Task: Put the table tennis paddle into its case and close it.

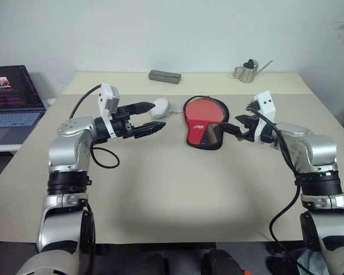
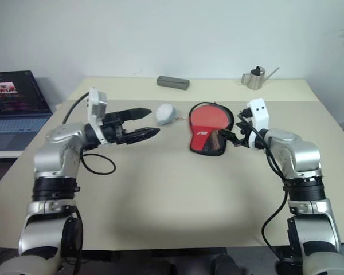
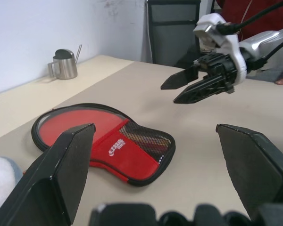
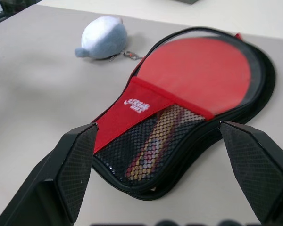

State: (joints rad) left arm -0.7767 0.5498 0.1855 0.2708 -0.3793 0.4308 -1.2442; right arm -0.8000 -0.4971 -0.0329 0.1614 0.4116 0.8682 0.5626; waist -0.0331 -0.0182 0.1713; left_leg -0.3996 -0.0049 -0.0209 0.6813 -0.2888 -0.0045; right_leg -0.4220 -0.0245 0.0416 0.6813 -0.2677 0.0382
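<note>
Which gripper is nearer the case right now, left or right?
Right. The right gripper hovers open just off the handle end of the case. The left gripper, also open, is farther off on the other side, by the plush toy.

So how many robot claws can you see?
2. The left gripper hangs open above the table near the small plush toy; the right gripper is open beside the case.

Red paddle (image 4: 198, 75) lies inside the flat black case (image 4: 132, 183) on the table.
</note>
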